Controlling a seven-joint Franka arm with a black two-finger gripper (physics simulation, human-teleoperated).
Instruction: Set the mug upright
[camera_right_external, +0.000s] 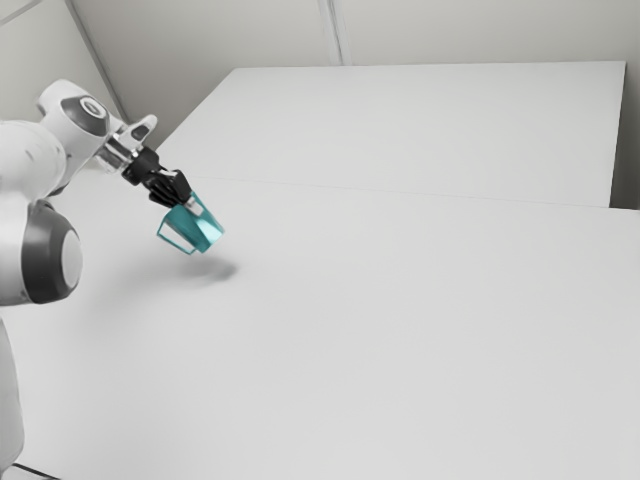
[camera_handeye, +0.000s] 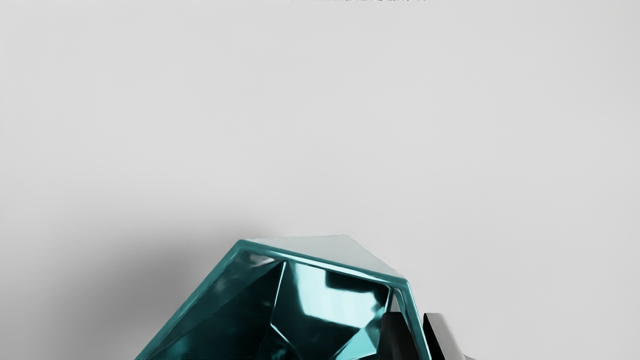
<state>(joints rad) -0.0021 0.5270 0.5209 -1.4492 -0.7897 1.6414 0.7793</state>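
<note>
Claw (camera_right_external: 190, 203) holds tilted teal mug (camera_right_external: 200, 230).

Glossy teal mug (camera_right_external: 199, 229)

Glossy mug (camera_handeye: 330, 300), metallic-looking (almost mirror-bright inside); smooth, matt table (camera_right_external: 400, 330); toward ten o'clock in the exterior view, smooth, plastic-looking arm casing (camera_right_external: 68, 128)

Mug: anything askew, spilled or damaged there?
The mug is askew: it hangs tilted above the table, its shadow apart from it, the gripper pinching its wall. Likely just mid-righting. I see no spill or damage.
</note>
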